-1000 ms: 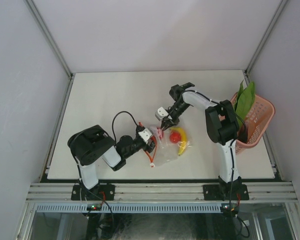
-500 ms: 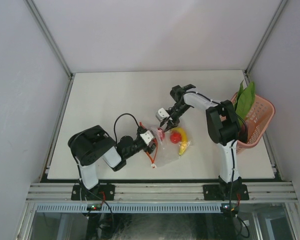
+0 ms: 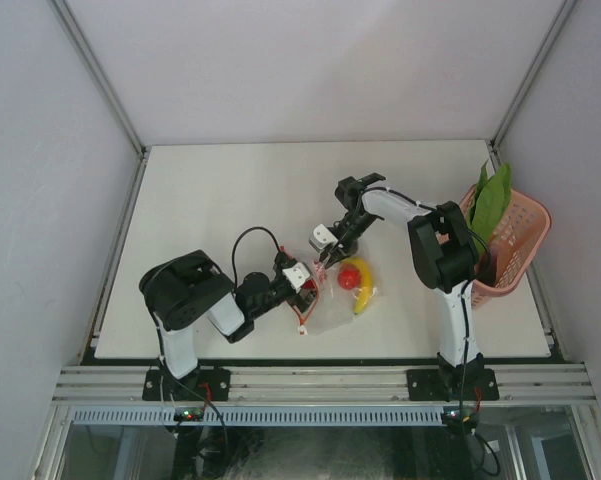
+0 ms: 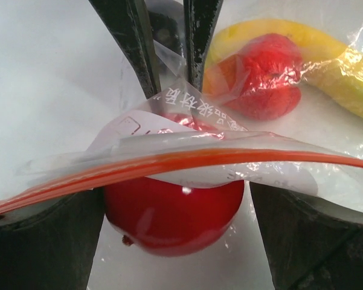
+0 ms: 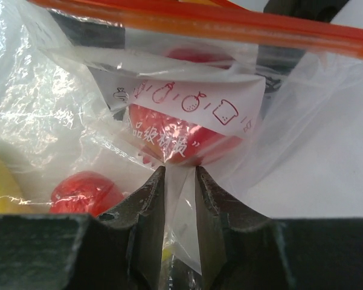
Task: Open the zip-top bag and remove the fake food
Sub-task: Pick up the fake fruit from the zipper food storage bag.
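Observation:
The zip-top bag (image 3: 325, 305) lies crinkled on the table between both arms, its orange zipper strip (image 4: 169, 162) stretched across the left wrist view. My right gripper (image 5: 180, 175) is shut on a fold of the bag's clear film just below the white label (image 5: 187, 103). My left gripper (image 4: 175, 202) stands open, wide, with a glossy red round fruit (image 4: 172, 211) between its fingers at the bag's mouth. A second red fruit (image 3: 350, 277) and the yellow banana (image 3: 365, 288) lie inside the bag, to the right. The green leafy vegetable (image 3: 492, 200) stands in the basket.
A pink lattice basket (image 3: 520, 245) sits at the table's right edge, beside the right arm's base. The right arm's fingers (image 4: 139, 48) reach down into the top of the left wrist view, close to my left gripper.
The left gripper's jaws have opened wider. The right gripper has shifted slightly with the bag's film, and the fruits in the bag have followed a little.

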